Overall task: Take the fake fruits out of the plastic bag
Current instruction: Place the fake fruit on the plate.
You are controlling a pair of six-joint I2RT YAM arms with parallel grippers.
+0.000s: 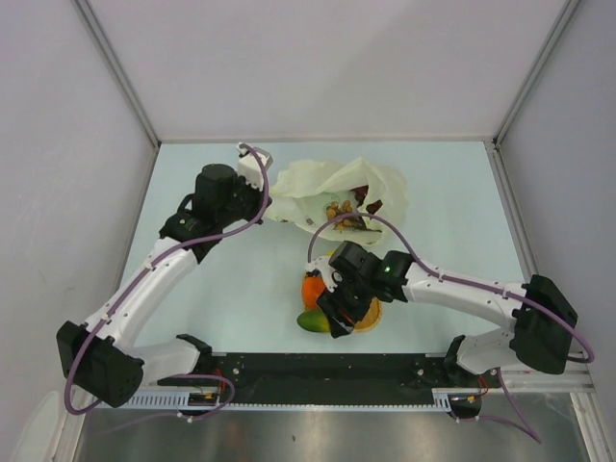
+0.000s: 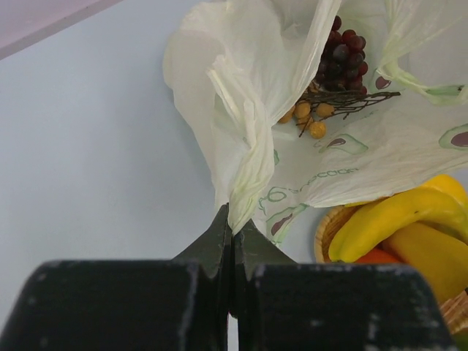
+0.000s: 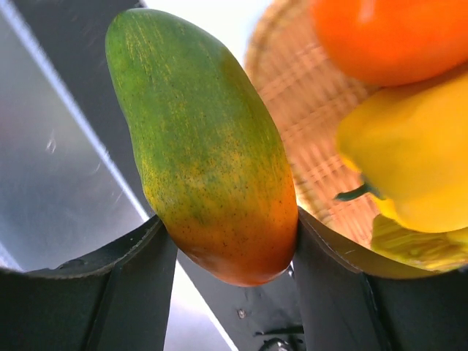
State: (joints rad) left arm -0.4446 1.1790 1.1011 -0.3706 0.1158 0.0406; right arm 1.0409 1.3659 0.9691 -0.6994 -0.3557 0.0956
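The plastic bag [image 2: 241, 110] is pinched in the closed left claw [image 2: 232, 234], grapes [image 2: 340, 55] beyond it. The mango [image 3: 197, 139] is gripped by the right claw [image 3: 228, 227], fingers parted around it.

Thin, crinkly, translucent plastic bag [image 2: 234, 73]; smooth, finely speckled mango [image 3: 205, 153]; coarse woven basket [image 3: 307, 124]; matt, smooth table [image 2: 88, 146]; glossy grapes [image 2: 340, 55].
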